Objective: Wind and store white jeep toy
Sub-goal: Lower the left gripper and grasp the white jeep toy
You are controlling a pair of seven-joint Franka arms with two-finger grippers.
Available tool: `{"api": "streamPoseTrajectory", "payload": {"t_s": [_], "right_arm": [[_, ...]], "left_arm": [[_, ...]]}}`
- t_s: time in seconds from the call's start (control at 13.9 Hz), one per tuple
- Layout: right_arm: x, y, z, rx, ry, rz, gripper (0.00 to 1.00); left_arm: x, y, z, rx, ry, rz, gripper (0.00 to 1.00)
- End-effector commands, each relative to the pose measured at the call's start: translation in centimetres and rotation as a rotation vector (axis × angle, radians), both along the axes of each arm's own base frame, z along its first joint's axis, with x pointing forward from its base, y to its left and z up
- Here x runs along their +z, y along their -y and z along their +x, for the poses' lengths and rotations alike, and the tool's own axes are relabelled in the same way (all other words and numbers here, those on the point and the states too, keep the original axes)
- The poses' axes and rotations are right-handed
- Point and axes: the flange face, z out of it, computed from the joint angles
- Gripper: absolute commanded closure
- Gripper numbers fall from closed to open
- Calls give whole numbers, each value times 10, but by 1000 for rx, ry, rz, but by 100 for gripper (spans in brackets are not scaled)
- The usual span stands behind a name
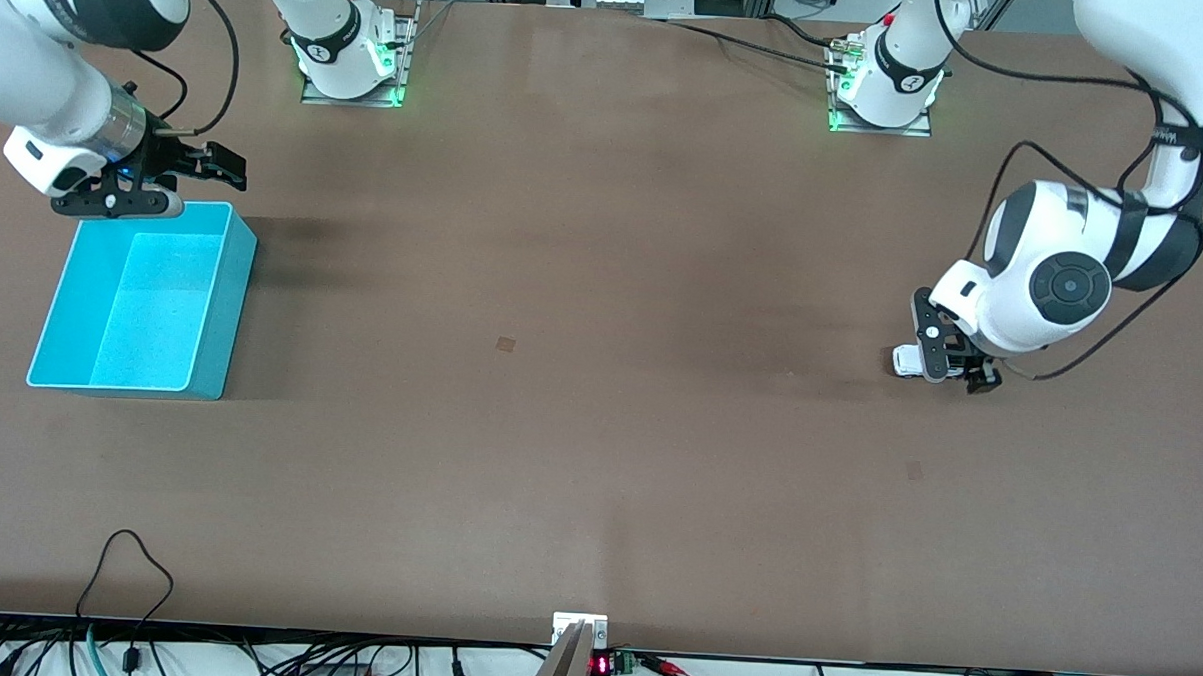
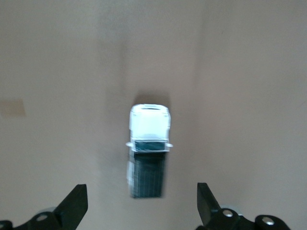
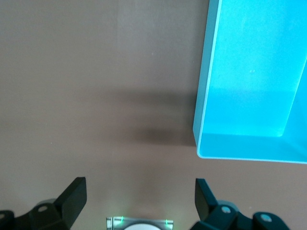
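Over white jeep toy [image 2: 148, 151]: L jaws apart; R jaws apart (by cyan bin [image 1: 217, 305]).

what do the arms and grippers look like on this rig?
Both arms are glossy white with black joint bands and loose black cables. The left gripper and right gripper have black fingers. Each base glows green.
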Motion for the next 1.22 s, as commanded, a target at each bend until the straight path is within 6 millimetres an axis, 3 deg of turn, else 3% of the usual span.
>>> {"api": "streamPoseTrajectory", "payload": {"t_s": [0.0,0.14,0.94,1.15], "right_arm": [[4,-3,-1,8,49,3,0],[6,-3,2,9,59,6,0],[-17,-4,19,11,65,9,0],[-17,-4,19,12,62,9,0]], "left_arm": [[-20,-18,6,-134,-11,-22,0],[-29,-34,0,-106,-31,-30,0],[-58,-48,-21,-84,-13,-88,0],[-69,-66,-32,-54,15,-100,0]]}}
